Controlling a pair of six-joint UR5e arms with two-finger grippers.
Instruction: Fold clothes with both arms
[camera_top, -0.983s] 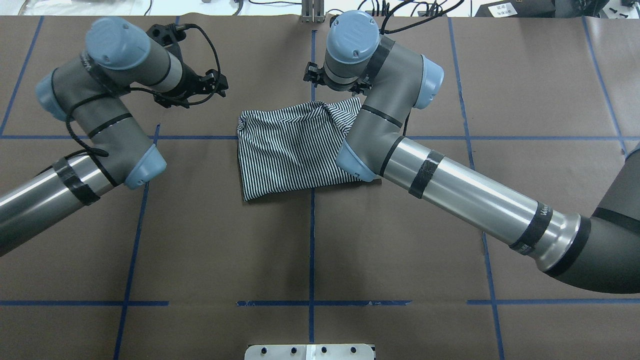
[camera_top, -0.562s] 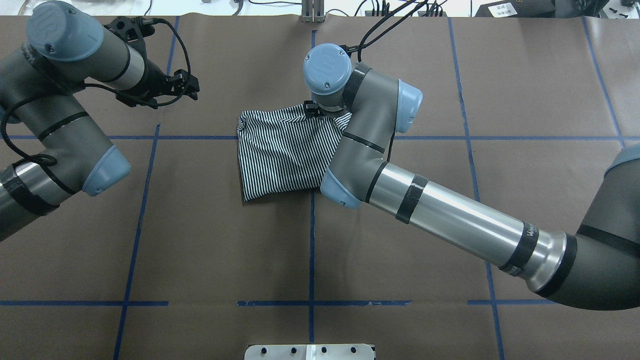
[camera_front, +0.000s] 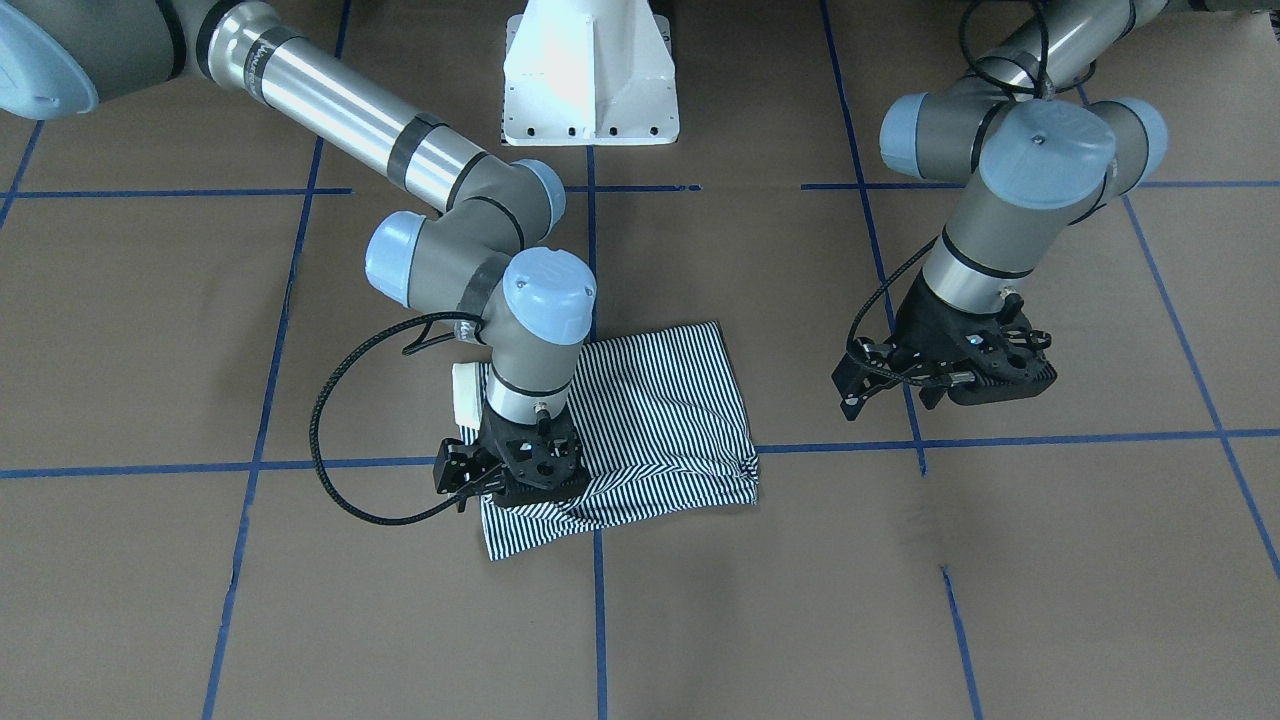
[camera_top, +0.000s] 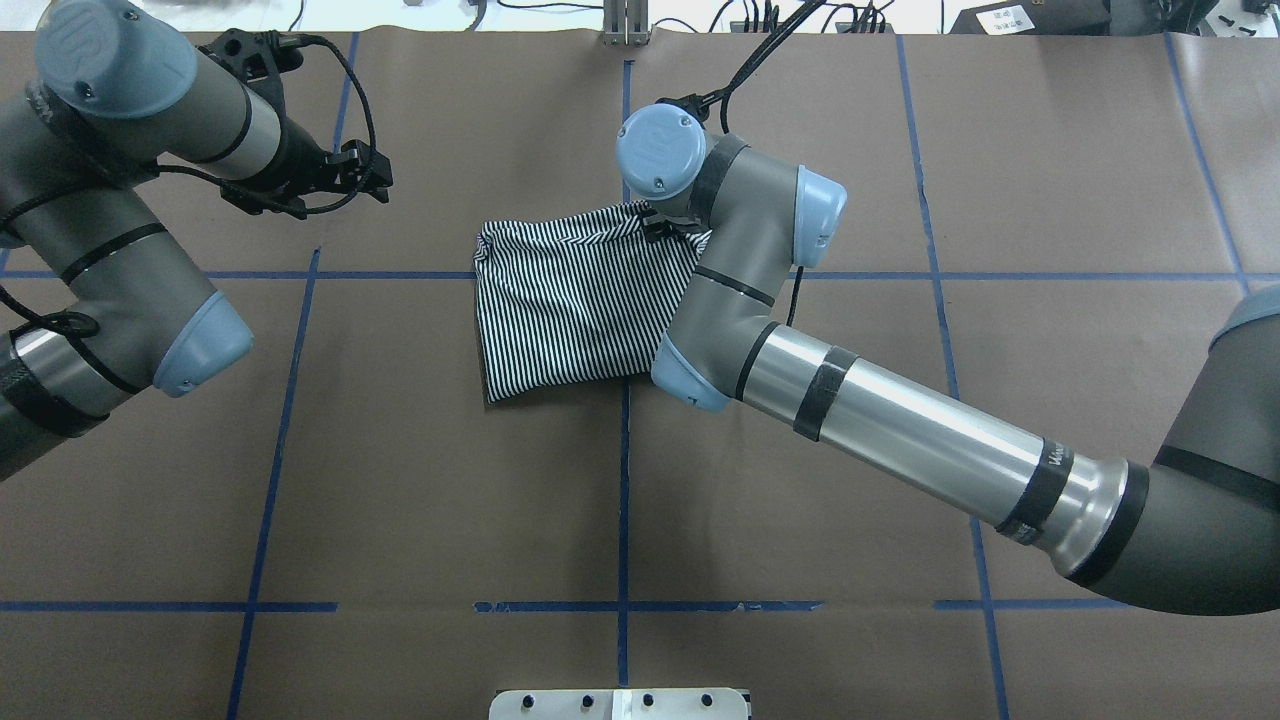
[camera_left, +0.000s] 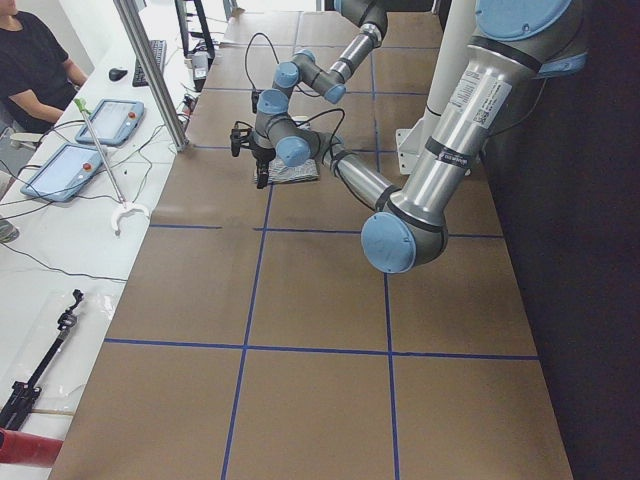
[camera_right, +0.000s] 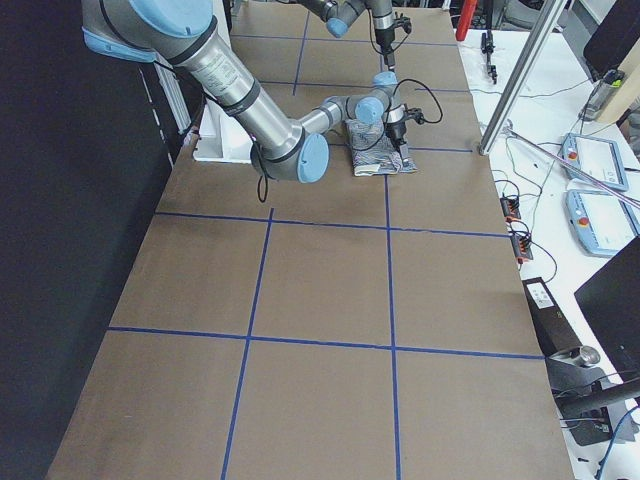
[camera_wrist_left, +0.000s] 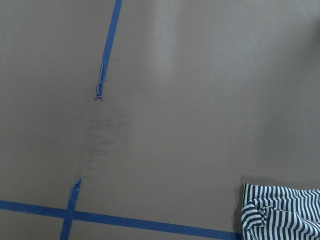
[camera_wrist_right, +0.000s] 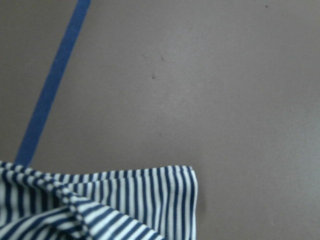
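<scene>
The striped shirt (camera_top: 560, 300) lies folded into a rough rectangle in the middle of the table (camera_top: 420, 480); it also shows in the front view (camera_front: 670, 410). Collar, buttons and logo are hidden. My right gripper (camera_front: 512, 490) is down on the shirt's far edge near its right corner, under the wrist in the overhead view (camera_top: 655, 230). Its fingertips are hidden, so I cannot tell whether it is open or shut. The cloth is rucked into a ridge beside it. The right wrist view shows the shirt's edge (camera_wrist_right: 125, 200). My left gripper (camera_top: 375, 172) is open and empty, above bare table left of the shirt (camera_front: 890, 400).
Brown paper with blue tape lines (camera_top: 624, 480) covers the table. The white pedestal (camera_front: 590, 70) stands at the robot's side. A side table with tablets (camera_left: 100, 120), a metal post (camera_left: 150, 70) and a seated person (camera_left: 30, 60) lie beyond the far edge.
My right gripper came down from beyond the far edge onto the shirt's far right part. My left arm drew back to the left, away from the shirt.
</scene>
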